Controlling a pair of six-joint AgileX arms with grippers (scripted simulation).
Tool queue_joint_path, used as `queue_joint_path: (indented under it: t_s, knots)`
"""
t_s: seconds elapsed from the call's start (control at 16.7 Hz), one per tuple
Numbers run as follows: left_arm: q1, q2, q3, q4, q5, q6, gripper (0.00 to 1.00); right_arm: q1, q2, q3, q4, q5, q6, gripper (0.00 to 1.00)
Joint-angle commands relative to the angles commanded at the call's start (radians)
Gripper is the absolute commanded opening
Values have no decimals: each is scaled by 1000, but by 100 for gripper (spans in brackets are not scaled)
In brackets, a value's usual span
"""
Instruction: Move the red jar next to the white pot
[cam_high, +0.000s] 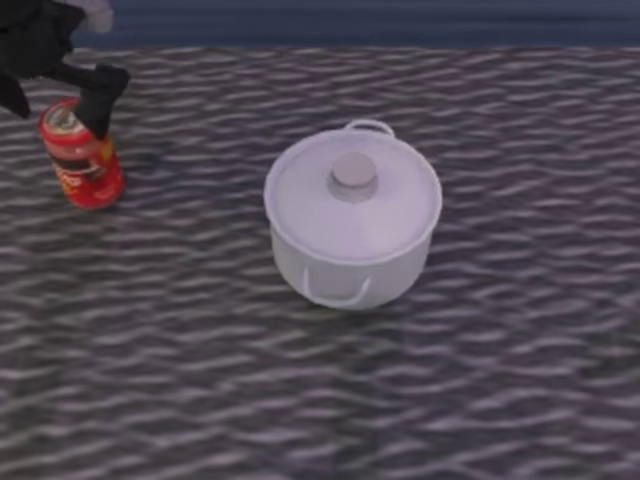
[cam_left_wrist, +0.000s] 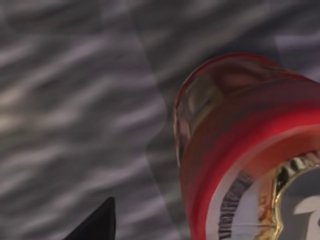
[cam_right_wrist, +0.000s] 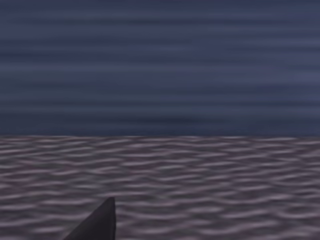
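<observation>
The red jar (cam_high: 82, 155) stands at the far left of the table, tilted slightly, its label facing out. My left gripper (cam_high: 68, 98) is open, hanging over the jar's lid, with one dark finger (cam_high: 106, 92) down beside the rim. In the left wrist view the jar (cam_left_wrist: 235, 150) fills one side, and a fingertip (cam_left_wrist: 102, 222) stands apart from it with bare table between. The white pot (cam_high: 352, 215), lidded with a round knob (cam_high: 353, 176), sits mid-table, well to the right of the jar. My right gripper is outside the top view; one fingertip (cam_right_wrist: 102, 220) shows, off to one side.
The table (cam_high: 480, 380) carries a grey wavy pattern. A dark blue wall (cam_right_wrist: 160, 65) runs behind its far edge. The pot's two thin loop handles (cam_high: 338, 290) point toward the front and the back.
</observation>
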Motion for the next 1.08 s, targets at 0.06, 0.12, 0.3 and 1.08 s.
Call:
queue_joint_path:
  t_s: [0.06, 0.12, 0.3, 1.08]
  knots:
    - [0, 0, -24, 24, 0, 0, 100, 0, 0, 0, 0, 0, 0, 100]
    - [0, 1, -57, 57, 0, 0, 100, 0, 0, 0, 0, 0, 0, 100]
    - [1, 5, -151, 156, 0, 1, 100, 0, 0, 0, 0, 0, 0, 100]
    - [1, 7, -169, 174, 0, 2, 40, 0, 0, 0, 0, 0, 0, 100]
